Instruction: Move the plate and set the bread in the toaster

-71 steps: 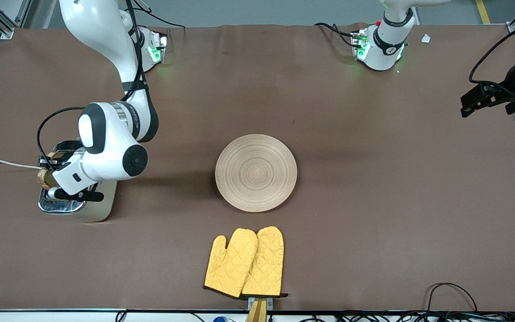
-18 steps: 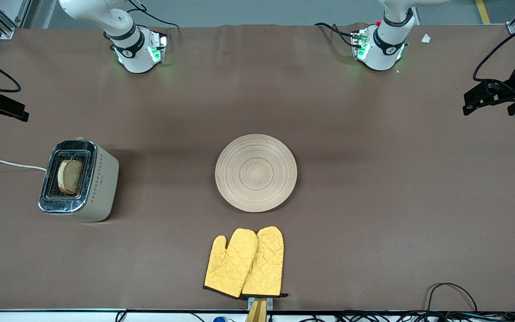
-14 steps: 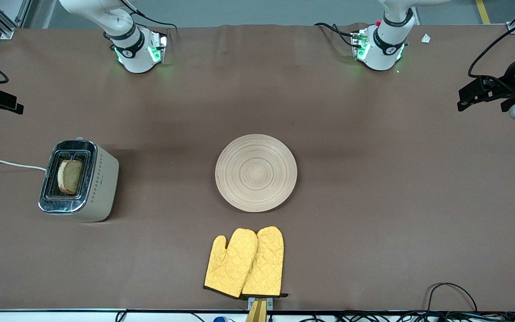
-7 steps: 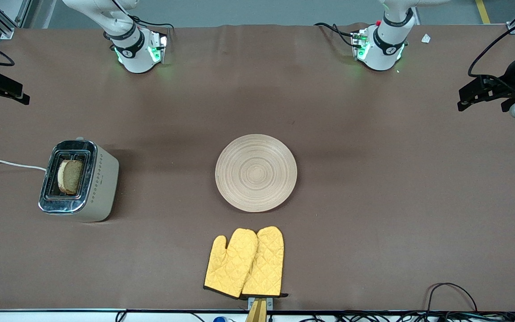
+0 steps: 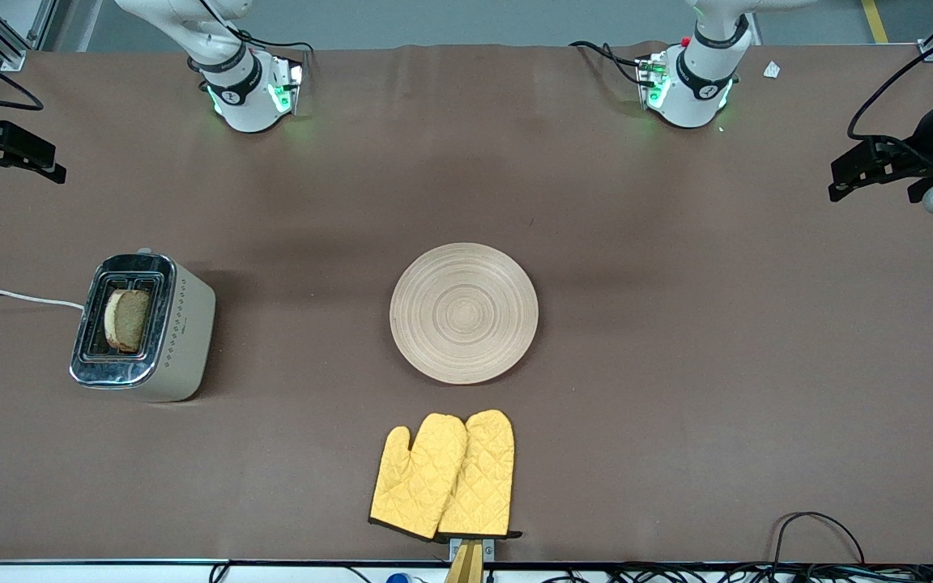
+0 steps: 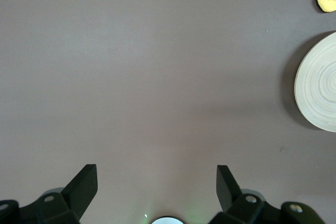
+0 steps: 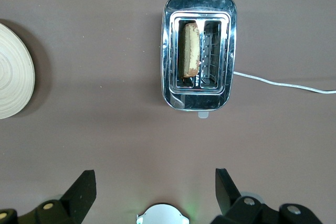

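Observation:
The round wooden plate (image 5: 464, 312) lies flat at the middle of the table, bare, and its edge shows in both wrist views (image 6: 320, 90) (image 7: 13, 77). The cream toaster (image 5: 189, 324) (image 7: 199, 98) stands toward the right arm's end. The bread (image 5: 127, 320) (image 7: 190, 49) stands upright in the slot on the plate's side, top edge sticking out. My right gripper (image 5: 33, 160) (image 7: 155, 182) hangs open and empty above the table's end, beside the toaster. My left gripper (image 5: 847, 174) (image 6: 156, 179) hangs open and empty over bare table at the left arm's end.
A pair of yellow oven mitts (image 5: 444, 476) lies nearer the front camera than the plate, close to the table's edge. The toaster's white cord (image 5: 5, 295) (image 7: 283, 83) runs off the right arm's end. Brown cloth covers the table between the objects.
My right gripper has risen well up and moved back toward the robots' edge of the table. The left gripper has hardly moved. Plate, bread and toaster stay put.

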